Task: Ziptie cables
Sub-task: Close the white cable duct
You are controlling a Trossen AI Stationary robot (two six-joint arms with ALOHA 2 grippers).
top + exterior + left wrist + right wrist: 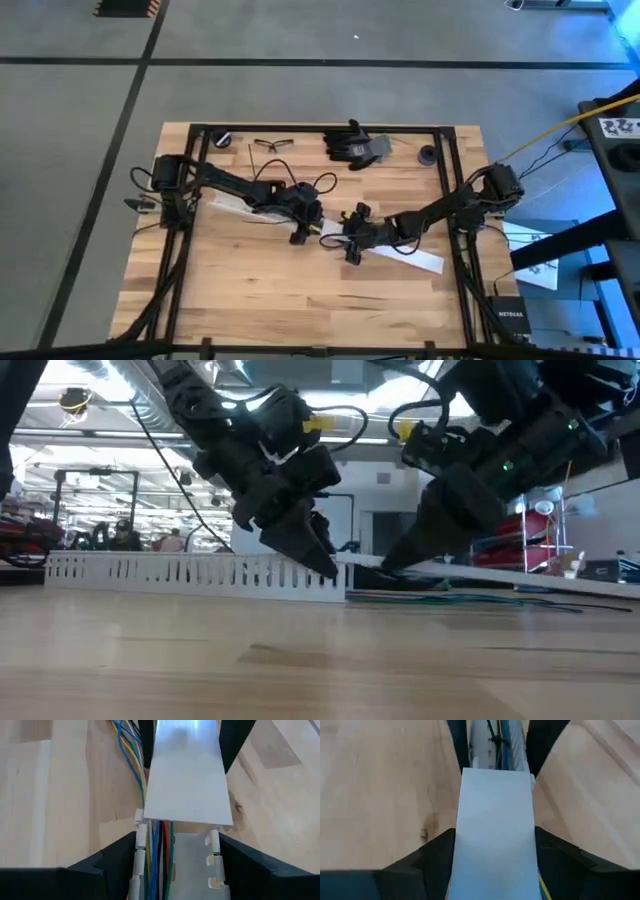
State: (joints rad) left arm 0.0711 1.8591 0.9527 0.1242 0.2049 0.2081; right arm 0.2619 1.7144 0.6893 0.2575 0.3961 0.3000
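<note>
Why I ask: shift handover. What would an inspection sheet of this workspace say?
Surface: wooden table, black frame.
Job's things: coloured cables lying in a slotted white duct; flat white cover strip over part of it.
Clutter: black gloves, safety glasses, small dark round items, all along the table's top edge in the high view.
Grippers: left gripper and right gripper meet mid-table at the duct and cover.
Cables: yellow cord off the table's right side.
Surroundings: grey floor with dark lines.
</note>
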